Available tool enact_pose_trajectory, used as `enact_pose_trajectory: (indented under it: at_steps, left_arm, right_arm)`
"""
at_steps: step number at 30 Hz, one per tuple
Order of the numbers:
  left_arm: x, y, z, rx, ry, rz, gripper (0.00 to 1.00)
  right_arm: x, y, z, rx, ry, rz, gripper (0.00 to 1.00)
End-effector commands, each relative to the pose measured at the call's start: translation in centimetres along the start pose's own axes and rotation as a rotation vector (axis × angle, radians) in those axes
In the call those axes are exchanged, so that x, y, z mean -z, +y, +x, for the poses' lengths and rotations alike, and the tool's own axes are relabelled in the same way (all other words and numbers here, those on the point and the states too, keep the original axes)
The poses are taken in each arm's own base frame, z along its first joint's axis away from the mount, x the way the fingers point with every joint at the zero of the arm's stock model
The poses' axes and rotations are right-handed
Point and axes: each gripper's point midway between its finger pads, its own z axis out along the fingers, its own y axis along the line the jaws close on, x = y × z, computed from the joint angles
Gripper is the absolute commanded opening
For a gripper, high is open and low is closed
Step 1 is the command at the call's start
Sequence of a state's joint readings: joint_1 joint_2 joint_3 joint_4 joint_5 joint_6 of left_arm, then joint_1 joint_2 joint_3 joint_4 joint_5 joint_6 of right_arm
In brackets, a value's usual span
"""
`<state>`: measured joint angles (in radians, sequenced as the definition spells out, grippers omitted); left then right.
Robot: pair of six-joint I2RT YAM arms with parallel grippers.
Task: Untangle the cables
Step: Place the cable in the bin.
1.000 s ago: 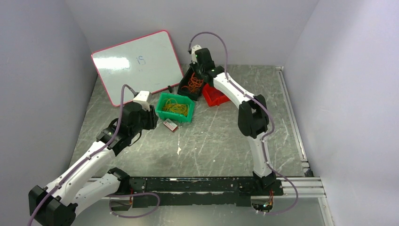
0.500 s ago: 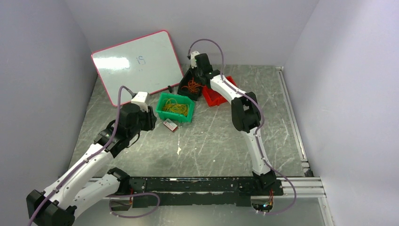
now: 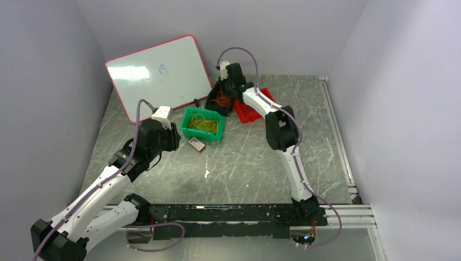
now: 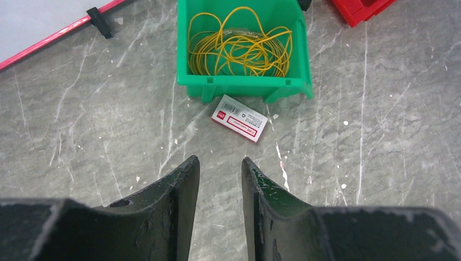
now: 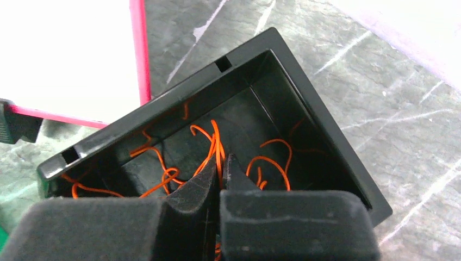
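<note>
Orange cables (image 5: 215, 138) lie tangled in a black bin (image 5: 163, 111) at the back of the table. My right gripper (image 5: 222, 160) reaches down into this bin, shut on an orange strand that runs up between its fingertips. From above, the right gripper (image 3: 224, 89) sits over the black bin (image 3: 213, 103). Yellow cables (image 4: 239, 49) are coiled in a green bin (image 4: 244, 86). My left gripper (image 4: 220, 163) hovers over bare table just left of that bin, open, with nothing between its fingers. Red cables are out of view.
A red bin (image 3: 250, 113) stands right of the black one. A small white-and-red box (image 4: 239, 118) lies just in front of the green bin (image 3: 187, 117). A pink-framed whiteboard (image 3: 157, 76) leans at the back left. Walls close in on both sides.
The right arm has folded leftward and its gripper has sunk lower into the black bin. The left gripper has barely moved.
</note>
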<state>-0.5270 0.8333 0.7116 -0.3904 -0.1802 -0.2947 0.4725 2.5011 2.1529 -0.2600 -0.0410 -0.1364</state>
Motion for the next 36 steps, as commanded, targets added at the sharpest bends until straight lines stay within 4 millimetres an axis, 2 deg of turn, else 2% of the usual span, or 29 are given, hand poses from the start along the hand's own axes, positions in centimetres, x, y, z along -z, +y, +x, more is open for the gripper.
enact_pose_trajectory:
  at_steps: [1,4,10,21,24,29,31,36]
  left_arm:
    - [0.2,0.3,-0.8,0.009,-0.021,-0.017,0.40]
    - [0.2,0.4,-0.8,0.008,-0.023,-0.020,0.40]
    - [0.3,0.4,-0.8,0.010,-0.024,-0.022,0.40]
    - [0.3,0.5,-0.8,0.007,-0.023,-0.025,0.40]
    - [0.3,0.5,-0.8,0.008,-0.025,-0.027,0.40]
    - [0.3,0.5,-0.8,0.010,-0.024,-0.024,0.40]
    - [0.2,0.4,-0.7,0.010,-0.021,-0.022,0.39]
    - [0.0,0.1,-0.8,0.014,-0.022,-0.011,0.39]
  right_arm:
    - [0.1,0.8,-1.8,0.013,-0.066,-0.057,0.00]
    - [0.4,1.7,-2.7,0.013,-0.094,-0.109,0.00]
    - [0.3,2.0,-3.5,-0.004,-0.110,-0.125,0.00]
    - [0.3,2.3,-3.7,-0.024,-0.122,-0.141,0.00]
    - [0.2,1.8,-3.5,-0.025,-0.113,-0.112,0.01]
    - [0.3,0.2,-2.5,-0.006,-0.073,-0.022,0.11]
    - [0.6,0.1,-2.3,0.004,-0.065,-0.016,0.17]
    - [2.0,0.0,-3.9,0.011,-0.105,-0.015,0.27]
